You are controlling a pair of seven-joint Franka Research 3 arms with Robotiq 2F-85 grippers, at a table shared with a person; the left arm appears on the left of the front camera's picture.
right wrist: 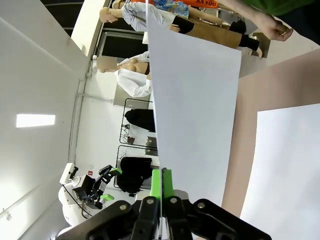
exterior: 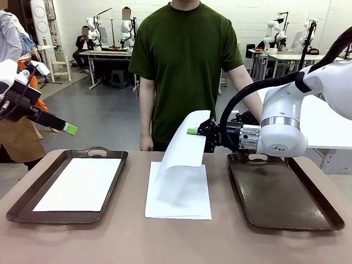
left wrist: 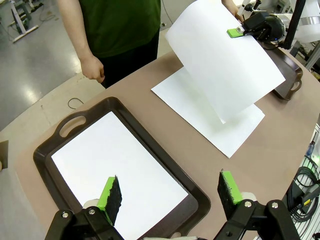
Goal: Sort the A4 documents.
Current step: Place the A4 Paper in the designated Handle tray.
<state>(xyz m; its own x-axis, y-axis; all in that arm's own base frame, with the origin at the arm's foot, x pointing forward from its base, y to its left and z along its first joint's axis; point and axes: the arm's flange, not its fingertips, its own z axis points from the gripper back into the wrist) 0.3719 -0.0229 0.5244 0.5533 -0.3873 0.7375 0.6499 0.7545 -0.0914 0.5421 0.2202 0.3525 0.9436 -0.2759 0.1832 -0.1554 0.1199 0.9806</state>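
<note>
A brown table is right in front of me. The left tray is dark brown and sits by the table's left edge, on my left. It has a handle hole at its far end. The right tray is dark brown too. It sits by the table's right edge, and its shiny bottom shows. The two trays are well apart. A person in a dark green shirt stands just behind the far edge, in the middle. Behind the person I see a grey floor and long tables by a white wall. A thin wire loop lies on the floor.
</note>
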